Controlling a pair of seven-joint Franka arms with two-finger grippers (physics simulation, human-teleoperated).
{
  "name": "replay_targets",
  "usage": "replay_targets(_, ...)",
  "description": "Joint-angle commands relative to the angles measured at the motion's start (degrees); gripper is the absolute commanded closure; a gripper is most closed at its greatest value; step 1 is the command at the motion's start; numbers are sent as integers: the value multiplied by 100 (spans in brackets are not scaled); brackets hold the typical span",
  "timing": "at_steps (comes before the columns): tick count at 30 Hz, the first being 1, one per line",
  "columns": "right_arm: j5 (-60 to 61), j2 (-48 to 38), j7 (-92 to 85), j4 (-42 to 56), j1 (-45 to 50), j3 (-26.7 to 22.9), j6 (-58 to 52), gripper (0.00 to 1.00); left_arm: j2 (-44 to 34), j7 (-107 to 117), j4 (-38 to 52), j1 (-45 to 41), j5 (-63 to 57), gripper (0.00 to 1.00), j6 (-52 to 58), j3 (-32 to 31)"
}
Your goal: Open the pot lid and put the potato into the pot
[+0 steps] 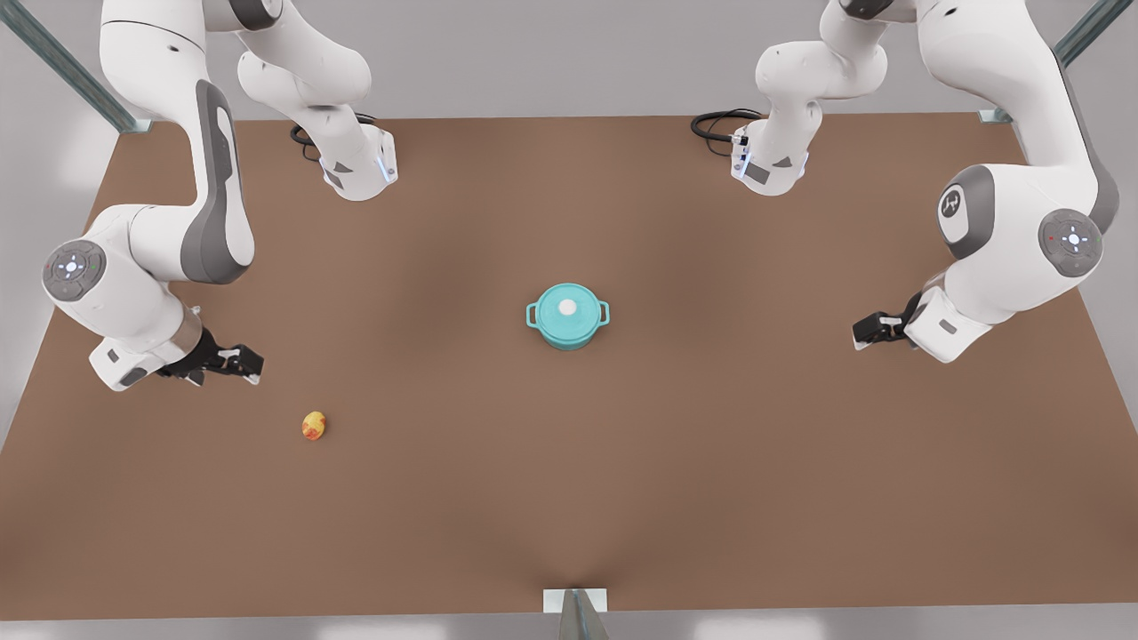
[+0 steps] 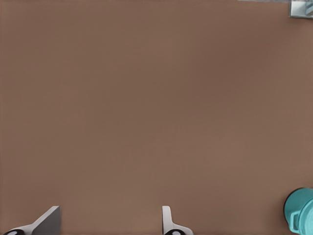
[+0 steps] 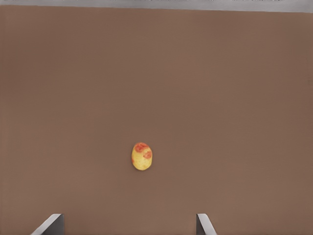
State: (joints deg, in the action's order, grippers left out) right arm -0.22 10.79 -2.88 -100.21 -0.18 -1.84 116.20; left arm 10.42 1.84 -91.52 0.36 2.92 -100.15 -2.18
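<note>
Potato [image 3: 142, 156] on table, near open right hand [image 1: 233, 363].

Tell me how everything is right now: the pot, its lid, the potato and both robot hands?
pot: upright on the table, closed.
pot lid: on the pot.
potato: lying on the table, untouched.
right gripper: open, empty, near the potato.
left gripper: open, empty, waiting.

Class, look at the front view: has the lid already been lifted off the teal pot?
No, the pot lid sits flat on the pot, its white knob centred, neither gripper near.
</note>
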Motion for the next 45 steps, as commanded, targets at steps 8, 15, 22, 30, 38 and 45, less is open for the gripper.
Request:
replay_targets(8, 48, 73, 103, 160, -26, -45, 87, 0, 803, 2900, 864, -2848, -626, 0, -48, -256)
replay_targets(15, 355, 468, 174, 98, 79, 34, -72, 0, 1858, 5810, 873, -4000, -169, 0, -1041, -309)
replay_targets(22, 743, 1285, 341, 81, 79, 34, 684, 0, 2342, 7146, 565, -4501, -643, 0, -2043, -318)
replay_targets(30, 672, 1848, 332, -332, 79, 34, 2284, 0, 2271, 7102, -261, -4598, -1004, 0, -2817, -318)
replay_targets(38, 259, 2121, 341, -332, 115, 34, 2486, 0, 2316, 7129, -357, -4712, -1012, 0, -2913, -318)
replay_targets(45, 224, 2332, 297, -815, 194, 26, 3504, 1, 2474, 7120, -419, -4738, -1188, 0, -2984, -318)
